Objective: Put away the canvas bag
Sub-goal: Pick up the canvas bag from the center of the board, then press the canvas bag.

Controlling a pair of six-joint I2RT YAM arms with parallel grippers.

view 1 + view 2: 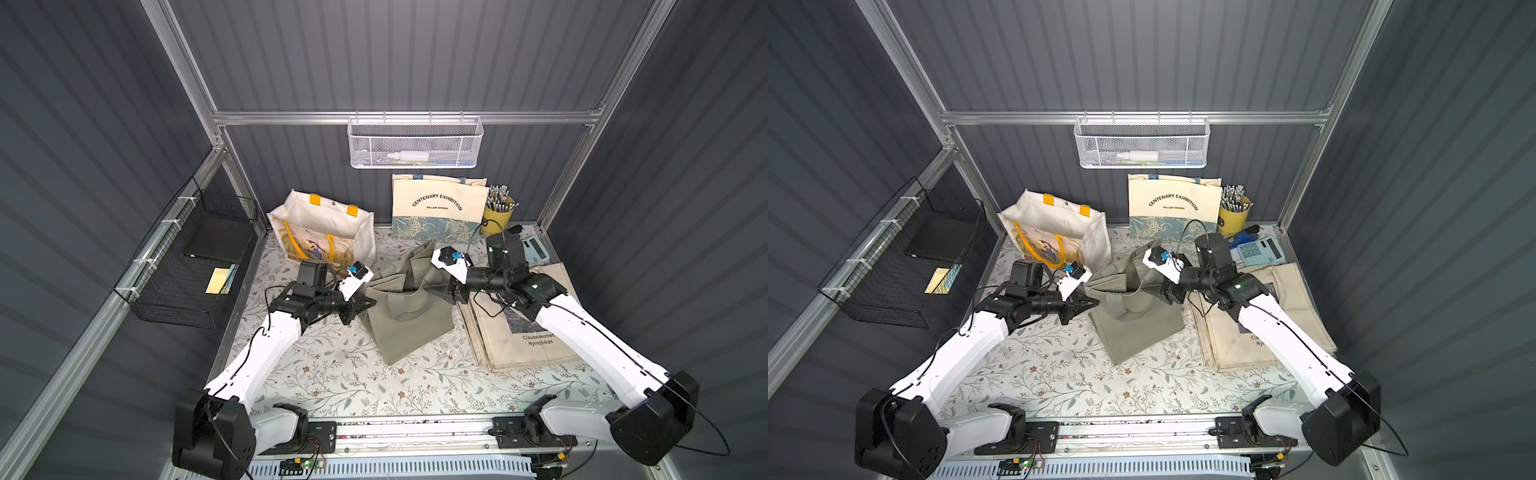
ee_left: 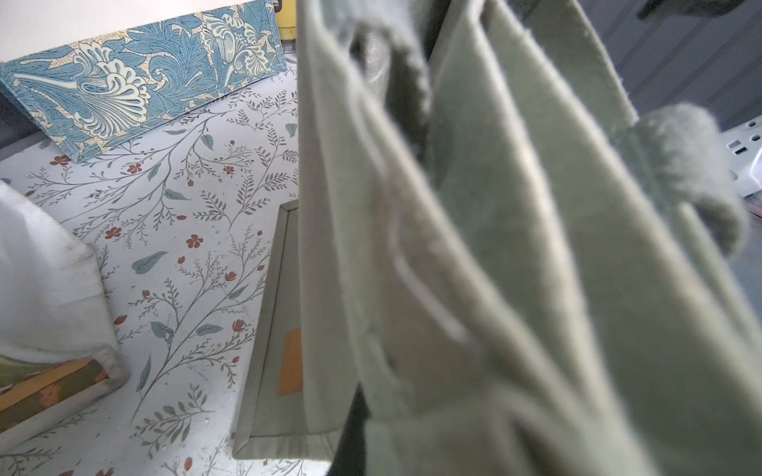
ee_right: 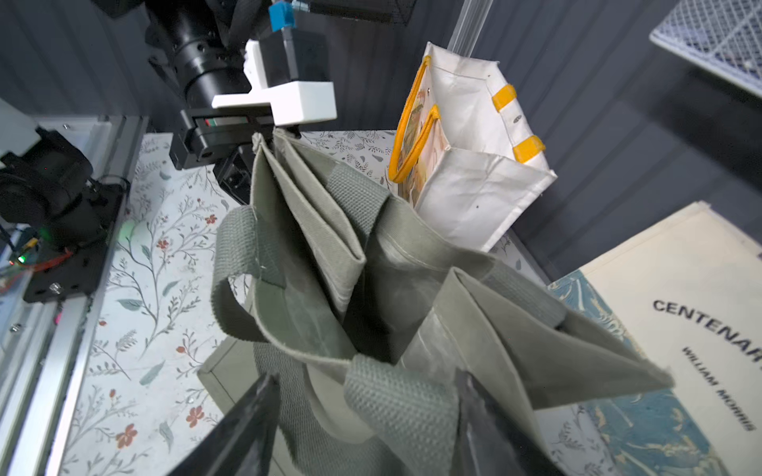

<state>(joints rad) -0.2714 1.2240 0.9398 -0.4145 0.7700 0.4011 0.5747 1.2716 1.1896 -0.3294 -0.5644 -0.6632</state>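
- The green bag (image 1: 405,320) stands slumped in the middle of the table (image 1: 332,374).
- The left gripper (image 1: 370,302) is clenched on its left rim. The right gripper (image 1: 430,289) is released, jaws straddling the right rim.
- Back the right gripper clear of the strap, lest the bag tip.

Looks like a robot test booth in a lab, dressed up as a little desk corner. Built around a flowery table (image 1: 332,374). Shut in round the table by dark grey ribbed walls (image 1: 395,54) on silver metal bars (image 1: 291,117). Bolted along the table's front edge: a rail (image 1: 415,432) with a left arm (image 1: 257,357) and a right arm (image 1: 590,336). Hung above its back edge: a white mesh basket (image 1: 415,143). At its back right corner: a yellow cup of pens (image 1: 498,214), a calculator (image 1: 536,249).
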